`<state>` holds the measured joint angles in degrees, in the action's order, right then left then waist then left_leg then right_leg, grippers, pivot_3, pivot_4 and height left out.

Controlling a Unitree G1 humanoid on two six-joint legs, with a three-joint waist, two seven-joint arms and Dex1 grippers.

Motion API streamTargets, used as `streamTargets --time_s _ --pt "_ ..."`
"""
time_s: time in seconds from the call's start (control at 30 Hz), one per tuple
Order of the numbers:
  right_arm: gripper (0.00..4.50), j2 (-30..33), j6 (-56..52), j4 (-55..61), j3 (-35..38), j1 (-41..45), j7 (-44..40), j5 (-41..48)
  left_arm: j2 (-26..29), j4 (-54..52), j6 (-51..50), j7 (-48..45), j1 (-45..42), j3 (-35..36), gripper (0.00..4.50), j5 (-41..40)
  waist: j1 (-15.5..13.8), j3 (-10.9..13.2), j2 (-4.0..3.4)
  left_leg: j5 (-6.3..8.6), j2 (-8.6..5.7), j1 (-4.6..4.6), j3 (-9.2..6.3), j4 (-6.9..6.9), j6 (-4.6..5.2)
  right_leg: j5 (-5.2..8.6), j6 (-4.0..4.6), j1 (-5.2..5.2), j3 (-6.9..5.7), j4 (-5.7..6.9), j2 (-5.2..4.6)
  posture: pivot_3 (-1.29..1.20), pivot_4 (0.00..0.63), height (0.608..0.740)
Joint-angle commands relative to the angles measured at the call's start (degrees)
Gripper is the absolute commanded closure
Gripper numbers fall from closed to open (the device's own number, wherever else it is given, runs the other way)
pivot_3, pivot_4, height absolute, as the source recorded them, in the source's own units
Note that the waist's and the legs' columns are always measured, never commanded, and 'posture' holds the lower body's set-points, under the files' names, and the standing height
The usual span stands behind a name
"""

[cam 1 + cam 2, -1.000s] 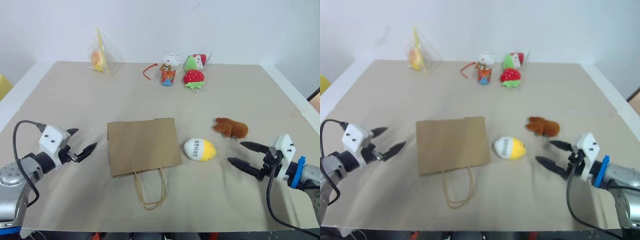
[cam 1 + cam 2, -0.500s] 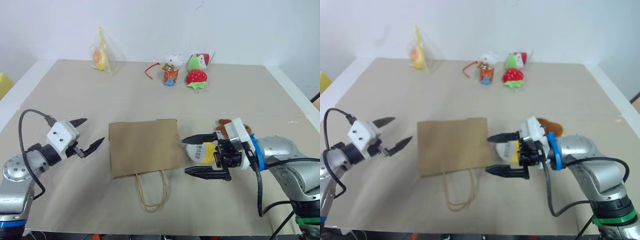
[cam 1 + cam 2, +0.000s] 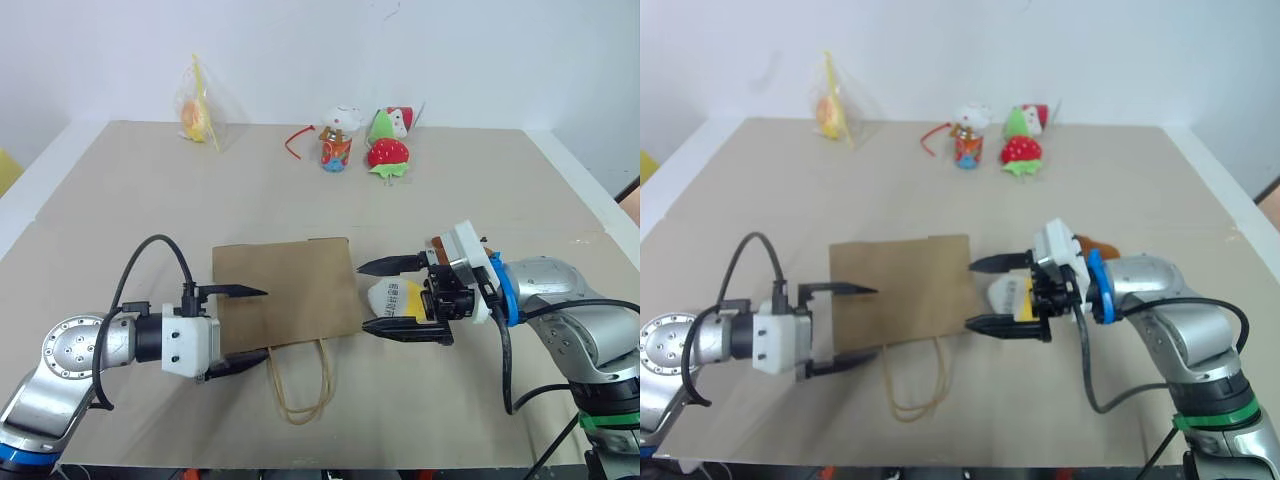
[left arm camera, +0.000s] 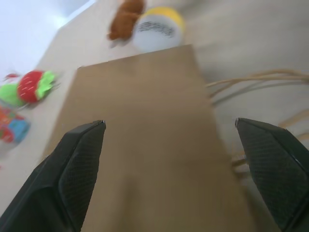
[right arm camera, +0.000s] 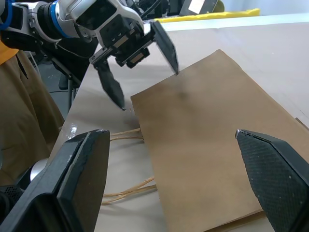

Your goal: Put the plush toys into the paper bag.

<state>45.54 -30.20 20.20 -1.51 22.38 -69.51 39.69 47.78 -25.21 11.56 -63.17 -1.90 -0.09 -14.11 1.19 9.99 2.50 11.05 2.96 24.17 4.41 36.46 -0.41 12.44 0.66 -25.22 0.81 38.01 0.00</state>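
Note:
The brown paper bag lies flat on the table, its loop handles pointing toward me. My left gripper is open at the bag's left edge, one finger over the paper, the other near the front corner. The white-and-yellow egg plush lies just right of the bag. My right gripper is open in front of it, fingertips at the bag's right edge. The brown furry plush peeks out behind that gripper. The left wrist view looks across the bag at the egg plush and the brown plush.
At the table's far side stand a red strawberry plush, a small colourful toy and a green-and-red toy. A toy in clear wrap sits at the far left. Bare tabletop surrounds the bag.
My left gripper swung right to the bag's left edge and rolled its fingers one above the other. My right gripper came in from the right to the egg plush, then held still.

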Motion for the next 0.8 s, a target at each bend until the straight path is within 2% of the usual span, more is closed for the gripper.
streamTargets --time_s 0.03,0.23,0.53,0.8 --pt "0.00 0.2 0.5 2.6 1.0 -0.8 0.4 0.0 1.5 0.2 4.8 -3.8 -0.2 0.0 0.05 -1.9 0.0 0.0 0.00 0.00 -0.01 0.00 0.02 0.00 0.00 0.00 -0.01 0.00 0.03 0.00 -0.01 0.00 0.150 0.740" --pt "0.00 0.8 0.4 3.7 1.8 -2.8 0.9 -0.1 1.8 -0.1 8.6 -7.3 2.1 -1.9 0.05 -3.0 0.0 0.0 0.00 0.00 -0.01 0.00 0.06 0.01 0.00 0.00 0.00 -0.01 0.05 0.00 -0.05 0.00 0.150 0.740" --pt "0.00 1.1 -0.7 5.2 2.6 -3.8 3.1 0.3 -2.3 -1.4 5.9 -3.2 1.5 -5.8 0.05 -1.0 0.0 0.0 0.00 -0.01 0.00 -0.03 0.06 0.10 0.00 0.03 0.07 0.03 0.06 0.00 -0.03 0.00 0.150 0.740" --pt "0.00 1.6 -0.6 4.9 3.4 -4.6 2.9 0.5 -0.7 1.2 8.8 -5.2 1.1 -5.0 0.05 -2.1 0.0 0.0 0.00 -0.01 0.00 -0.02 0.04 0.10 0.00 0.00 0.01 0.03 0.06 0.00 -0.02 0.00 0.150 0.740"
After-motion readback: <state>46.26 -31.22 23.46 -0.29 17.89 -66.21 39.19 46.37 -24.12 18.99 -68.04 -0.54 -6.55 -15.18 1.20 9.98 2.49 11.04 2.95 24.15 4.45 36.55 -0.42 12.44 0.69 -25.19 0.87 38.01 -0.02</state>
